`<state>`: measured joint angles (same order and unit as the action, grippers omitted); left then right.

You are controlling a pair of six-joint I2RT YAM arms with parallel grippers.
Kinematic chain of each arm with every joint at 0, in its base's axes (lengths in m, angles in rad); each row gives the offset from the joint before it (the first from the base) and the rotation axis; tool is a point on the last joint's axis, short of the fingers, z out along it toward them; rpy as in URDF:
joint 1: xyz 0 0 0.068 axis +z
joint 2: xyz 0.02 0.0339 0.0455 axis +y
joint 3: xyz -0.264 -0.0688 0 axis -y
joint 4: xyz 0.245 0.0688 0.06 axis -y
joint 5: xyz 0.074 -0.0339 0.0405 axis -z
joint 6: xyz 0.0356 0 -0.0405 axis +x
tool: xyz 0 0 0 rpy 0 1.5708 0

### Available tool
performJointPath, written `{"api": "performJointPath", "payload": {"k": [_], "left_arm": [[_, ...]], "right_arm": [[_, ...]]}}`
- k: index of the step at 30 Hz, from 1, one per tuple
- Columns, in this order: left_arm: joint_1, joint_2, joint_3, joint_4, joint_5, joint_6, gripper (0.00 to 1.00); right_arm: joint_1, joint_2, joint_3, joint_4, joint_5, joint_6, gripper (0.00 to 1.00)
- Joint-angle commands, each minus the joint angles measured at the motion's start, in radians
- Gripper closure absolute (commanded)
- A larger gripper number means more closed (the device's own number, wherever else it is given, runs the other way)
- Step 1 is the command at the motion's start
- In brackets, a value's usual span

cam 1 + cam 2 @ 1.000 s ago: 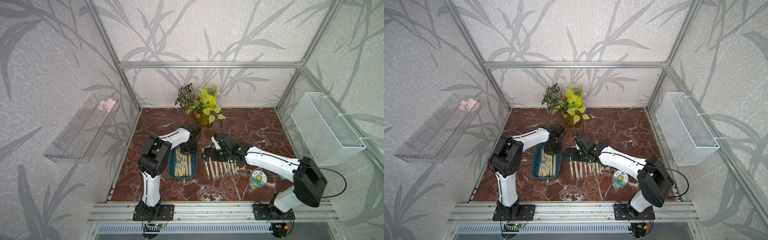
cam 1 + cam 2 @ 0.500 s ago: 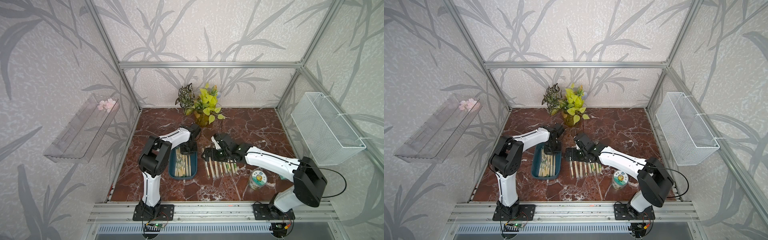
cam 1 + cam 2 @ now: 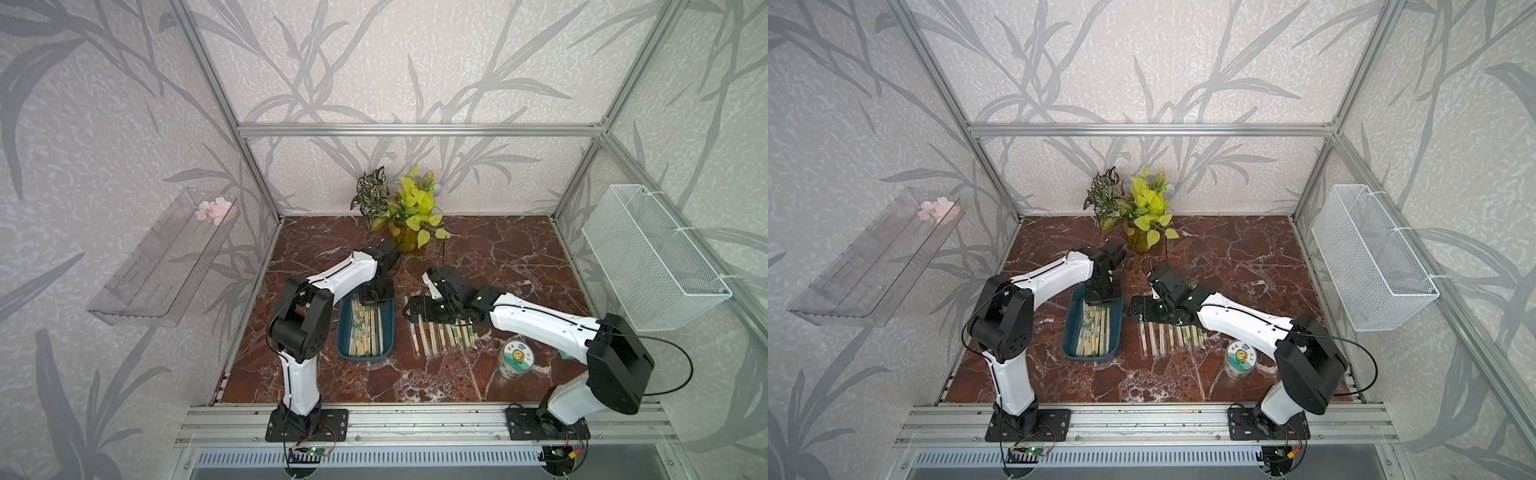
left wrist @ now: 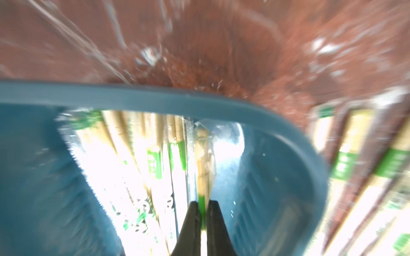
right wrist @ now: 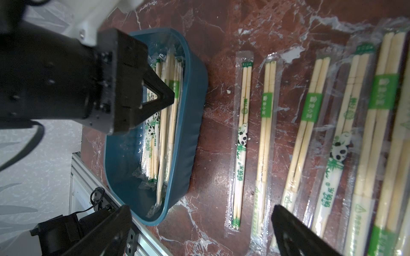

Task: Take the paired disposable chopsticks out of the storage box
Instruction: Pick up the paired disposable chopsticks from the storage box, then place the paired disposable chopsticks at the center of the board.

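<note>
left hand (image 4: 202,203) newly closed, pinching chopstick pair (image 4: 201,155)

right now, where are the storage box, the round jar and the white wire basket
storage box (image 3: 344,328): in a top view, on its bare inner side wall
round jar (image 3: 517,356): in a top view, on its printed lid
white wire basket (image 3: 650,266): in a top view, on its mesh side

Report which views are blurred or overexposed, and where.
Left wrist view: smeared throughout, the paired disposable chopsticks in the storage box blown out to white. Right wrist view: sharp, only the right fingers dark. Both top views: crisp, evenly lit.
</note>
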<state>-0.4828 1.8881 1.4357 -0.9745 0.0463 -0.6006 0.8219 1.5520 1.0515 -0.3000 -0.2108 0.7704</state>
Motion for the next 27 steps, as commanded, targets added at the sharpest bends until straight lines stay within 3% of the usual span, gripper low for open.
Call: {"api": "performJointPath", "payload": {"k": [1, 12, 27], "left_arm": [[0.010, -0.062, 0.057, -0.069, -0.043, 0.013, 1.00], [-0.028, -0.114, 0.158, -0.041, 0.051, -0.010, 1.00], [-0.146, -0.006, 0.088, 0.092, 0.031, -0.185, 1.00]], "right_arm": [[-0.004, -0.001, 0.021, -0.014, -0.001, -0.016, 0.01], [-0.042, -0.064, -0.039, -0.031, 0.050, 0.013, 0.02], [-0.076, -0.158, -0.126, -0.077, 0.103, -0.011, 0.02]]}}
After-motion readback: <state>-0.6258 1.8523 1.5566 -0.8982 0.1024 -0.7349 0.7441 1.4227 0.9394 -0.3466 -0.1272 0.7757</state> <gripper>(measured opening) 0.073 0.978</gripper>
